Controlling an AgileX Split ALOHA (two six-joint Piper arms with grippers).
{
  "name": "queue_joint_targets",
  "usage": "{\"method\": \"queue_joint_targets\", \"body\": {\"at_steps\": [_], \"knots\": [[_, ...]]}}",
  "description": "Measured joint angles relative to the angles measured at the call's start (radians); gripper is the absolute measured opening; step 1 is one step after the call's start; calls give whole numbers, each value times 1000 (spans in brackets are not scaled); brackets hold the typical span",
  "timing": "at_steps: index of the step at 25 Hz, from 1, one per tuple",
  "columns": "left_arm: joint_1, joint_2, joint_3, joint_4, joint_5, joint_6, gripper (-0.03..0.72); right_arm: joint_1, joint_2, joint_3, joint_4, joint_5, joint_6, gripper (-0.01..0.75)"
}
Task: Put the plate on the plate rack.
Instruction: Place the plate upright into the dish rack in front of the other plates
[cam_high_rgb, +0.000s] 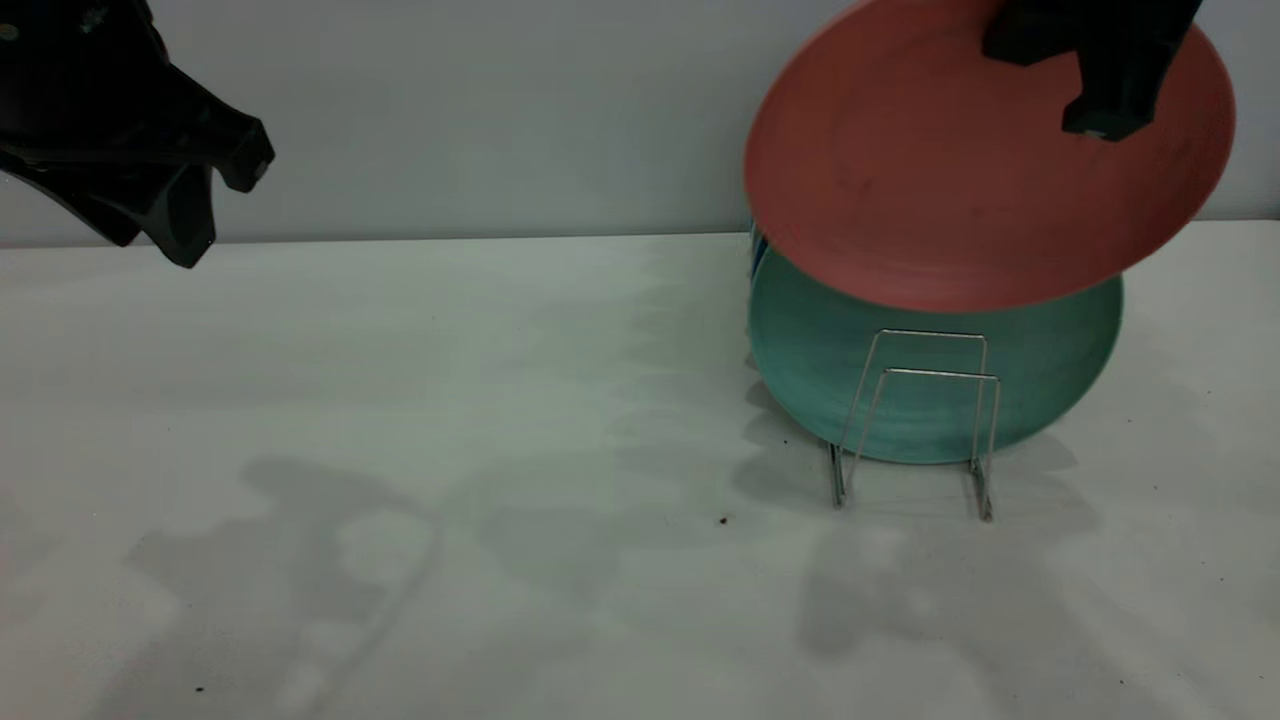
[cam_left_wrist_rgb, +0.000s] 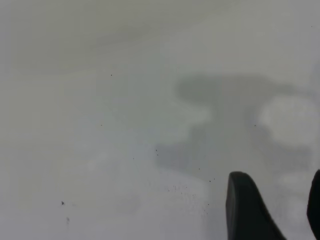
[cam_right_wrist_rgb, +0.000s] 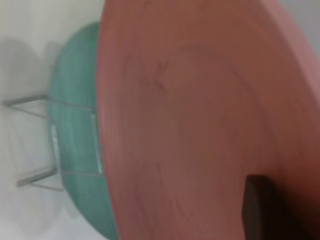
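The salmon-pink plate (cam_high_rgb: 960, 170) hangs tilted in the air at the upper right, its lower edge overlapping the top of a teal-green plate (cam_high_rgb: 930, 385). My right gripper (cam_high_rgb: 1100, 110) is shut on the pink plate's upper rim, one dark finger (cam_right_wrist_rgb: 262, 207) lying across its face. The silver wire plate rack (cam_high_rgb: 925, 410) stands on the table below, with the teal plate upright in it behind the front loops. In the right wrist view the pink plate (cam_right_wrist_rgb: 200, 115) fills most of the picture, with the rack (cam_right_wrist_rgb: 55, 145) beyond. My left gripper (cam_high_rgb: 205, 200) hovers open at the far left.
A blue plate edge (cam_high_rgb: 757, 250) peeks out behind the teal one. The white table (cam_high_rgb: 450, 450) stretches wide between the two arms, with a grey wall behind. The left wrist view shows only bare tabletop (cam_left_wrist_rgb: 125, 125) beneath the left fingers (cam_left_wrist_rgb: 245, 210).
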Motion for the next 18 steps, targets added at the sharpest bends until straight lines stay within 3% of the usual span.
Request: {"method": "queue_joint_targets", "body": {"at_steps": [7, 18], "knots": [[0, 0, 0, 0, -1, 0, 338, 0, 1, 0, -132, -4, 222, 113], [0, 0, 0, 0, -4, 0, 338, 0, 1, 3, -67, -4, 244, 113]]}}
